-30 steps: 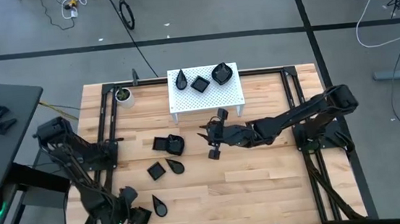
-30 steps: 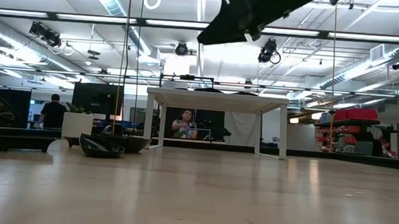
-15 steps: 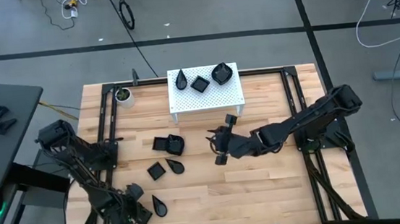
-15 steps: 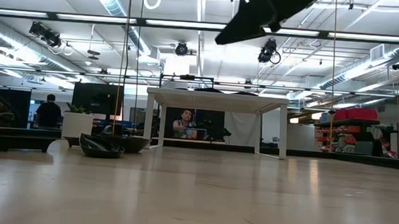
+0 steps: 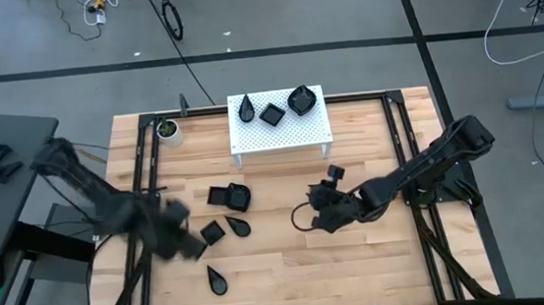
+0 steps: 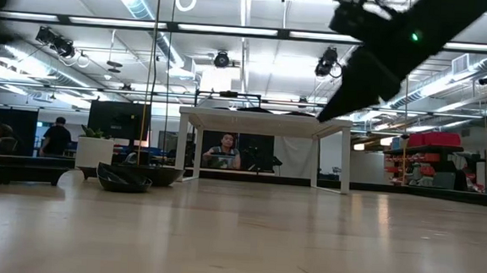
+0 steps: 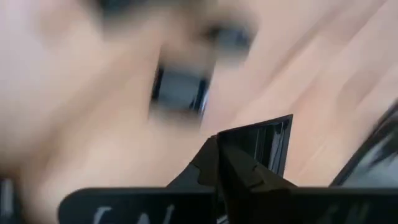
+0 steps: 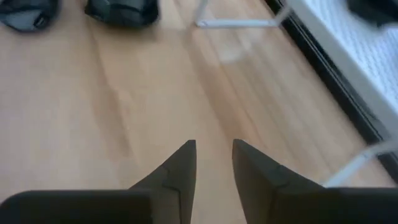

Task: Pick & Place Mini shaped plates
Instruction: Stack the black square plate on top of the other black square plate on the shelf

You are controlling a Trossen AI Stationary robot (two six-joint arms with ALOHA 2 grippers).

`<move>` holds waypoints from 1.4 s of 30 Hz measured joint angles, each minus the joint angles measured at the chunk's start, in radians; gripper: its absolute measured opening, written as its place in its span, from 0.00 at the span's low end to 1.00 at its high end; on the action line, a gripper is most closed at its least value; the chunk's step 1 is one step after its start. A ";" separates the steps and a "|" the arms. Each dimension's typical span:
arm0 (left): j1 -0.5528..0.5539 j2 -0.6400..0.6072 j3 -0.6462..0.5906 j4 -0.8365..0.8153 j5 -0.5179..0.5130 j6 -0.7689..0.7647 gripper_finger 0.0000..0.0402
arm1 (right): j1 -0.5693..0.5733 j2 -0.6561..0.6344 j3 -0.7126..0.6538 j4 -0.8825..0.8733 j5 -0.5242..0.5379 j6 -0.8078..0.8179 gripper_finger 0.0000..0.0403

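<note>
The left gripper point(image 5: 173, 237) is hanging over the near-left part of the table point(image 5: 361, 263), with its fingers point(image 7: 233, 171) pressed fully together. A square plate point(image 7: 268, 144) is sitting right at their tips. I cannot tell if its rim is pinched or if it is just lying beyond them.

The right gripper point(image 5: 309, 218) is hovering low over bare wood mid-table. Its fingers are a narrow gap apart and nothing is between them.

The step looks like a pickup from the loose plates on the left half. A teardrop plate point(image 5: 216, 281) is lying nearest, a small pair point(image 5: 225, 230) sits mid-left, and two more point(image 5: 228, 196) are touching each other just beyond that. Three plates are already resting on the white stand point(image 5: 312, 131) at the far middle, so most likely that is the drop spot.

The next move probably needs a check that the left grip really has a plate. The lift clear of the neighbouring plates is already under way, and after that comes a carry to the square plate on the stand top, to stack on it.

There is plenty of open wood between the arms and on the near right. The black rails point(image 5: 145, 173) are running along both sides of the table and crowding the left arm's path. The stand's rim and legs are the edges to clear.
</note>
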 joint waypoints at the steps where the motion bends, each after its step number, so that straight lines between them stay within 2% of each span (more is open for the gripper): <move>1: 0.082 -0.033 0.012 0.016 -0.032 0.097 0.01 | 0.000 -0.006 -0.027 0.012 0.011 0.019 0.26; 3: 0.272 -0.078 0.032 0.090 -0.057 0.326 0.01 | -0.002 -0.025 -0.066 0.036 0.037 0.045 0.25; 5: 0.478 -0.094 0.047 0.213 -0.011 0.564 0.01 | -0.009 -0.062 -0.094 0.053 0.077 0.050 0.24; 8: 0.776 -0.060 0.074 0.448 0.201 0.891 0.01 | -0.031 -0.141 -0.118 0.057 0.109 0.031 0.23; 10: 0.943 -0.001 0.100 0.568 0.347 1.020 0.01 | -0.052 -0.200 -0.124 0.060 0.115 0.005 0.22; 12: 1.069 0.083 0.140 0.632 0.460 1.129 0.01 | -0.068 -0.248 -0.125 0.075 0.121 -0.017 0.22; 14: 1.159 0.196 0.213 0.642 0.523 1.212 0.01 | -0.079 -0.286 -0.126 0.095 0.121 -0.037 0.22; 17: 1.228 0.387 0.375 0.599 0.560 1.331 0.01 | -0.086 -0.319 -0.126 0.163 0.115 -0.072 0.22; 21: 1.272 0.612 0.642 0.459 0.555 1.455 0.01 | -0.086 -0.324 -0.126 0.264 0.112 -0.128 0.22; 25: 1.299 0.787 0.872 0.318 0.555 1.493 0.04 | -0.090 -0.322 -0.126 0.314 0.112 -0.185 0.22; 28: 1.311 0.870 0.983 0.265 0.557 1.488 0.05 | -0.097 -0.322 -0.126 0.349 0.112 -0.242 0.22; 32: 1.320 0.927 1.045 0.223 0.562 1.473 0.04 | -0.108 -0.322 -0.126 0.370 0.112 -0.297 0.22; 37: 1.325 0.944 1.046 0.194 0.583 1.449 0.04 | -0.121 -0.322 -0.126 0.376 0.112 -0.334 0.22; 42: 1.326 0.945 1.046 0.202 0.577 1.432 0.09 | -0.130 -0.322 -0.126 0.376 0.111 -0.350 0.22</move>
